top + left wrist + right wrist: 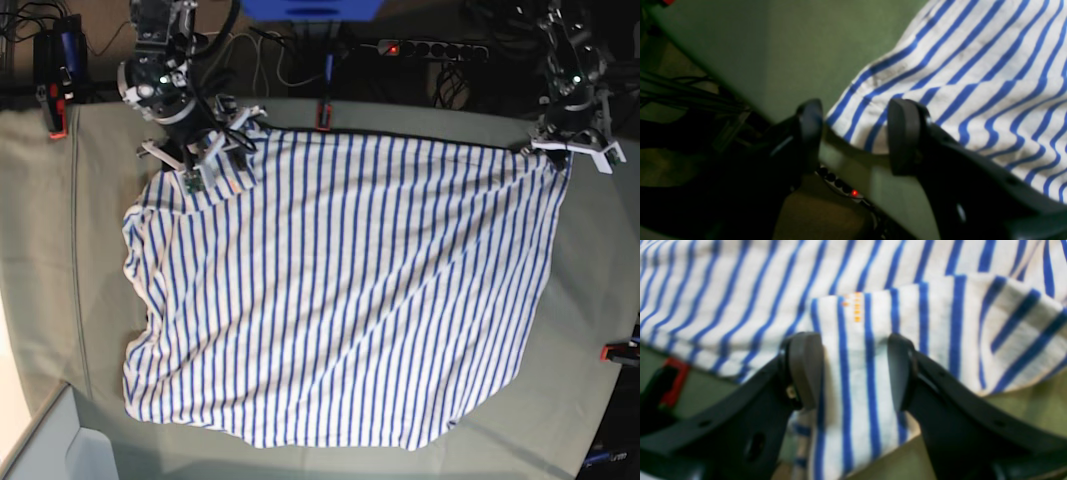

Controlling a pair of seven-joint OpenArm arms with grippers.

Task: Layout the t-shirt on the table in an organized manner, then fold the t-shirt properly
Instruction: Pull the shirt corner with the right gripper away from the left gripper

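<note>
The white t-shirt with blue stripes (pixel 340 290) lies spread over the pale green table (pixel 80 250), its left side rumpled. My right gripper (pixel 200 165) is at the shirt's far left corner. In the right wrist view it (pixel 853 370) is open, and a folded strip of the t-shirt (pixel 857 350) runs between its fingers. My left gripper (pixel 570 148) is at the far right corner. In the left wrist view it (pixel 855 133) is open, with the t-shirt's corner (pixel 860 110) lying between the fingertips at the table's (pixel 790 50) edge.
Red clamps sit on the table's far edge (pixel 323 118), far left (pixel 56 120) and right edge (pixel 620 352); one shows in the right wrist view (pixel 673 380). A power strip (pixel 430 47) and cables lie behind the table.
</note>
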